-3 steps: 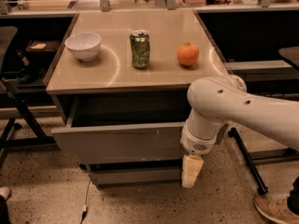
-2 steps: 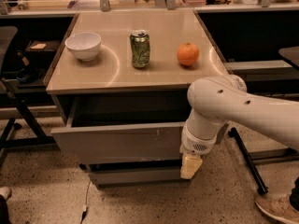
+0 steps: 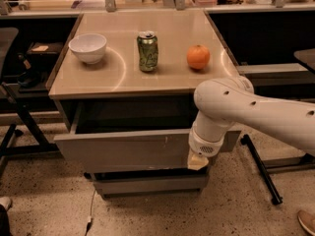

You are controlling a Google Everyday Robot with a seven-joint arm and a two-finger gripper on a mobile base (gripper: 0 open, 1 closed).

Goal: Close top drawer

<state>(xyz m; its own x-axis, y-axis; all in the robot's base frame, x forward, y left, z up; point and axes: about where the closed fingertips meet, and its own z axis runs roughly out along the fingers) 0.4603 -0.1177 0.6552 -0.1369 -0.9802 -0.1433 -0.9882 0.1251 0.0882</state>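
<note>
The top drawer [image 3: 123, 149] stands pulled out from under the tabletop, its grey flat front facing me, with small white scratch marks right of centre. Its dark inside shows behind the front panel. My gripper [image 3: 198, 161] hangs from the white arm [image 3: 246, 109] at the right end of the drawer front, pale fingertip against the panel's lower edge. The drawer's right end shows to the right of the arm.
On the tan tabletop [image 3: 167, 77] stand a white bowl [image 3: 88, 47], a green can [image 3: 147, 51] and an orange [image 3: 198, 57]. A lower drawer front [image 3: 147, 183] sits under the top one. A chair base [image 3: 19, 132] is at the left, a black stand leg [image 3: 261, 168] at the right.
The gripper has risen from below the drawer front to its lower right edge. The drawer looks much the same as before.
</note>
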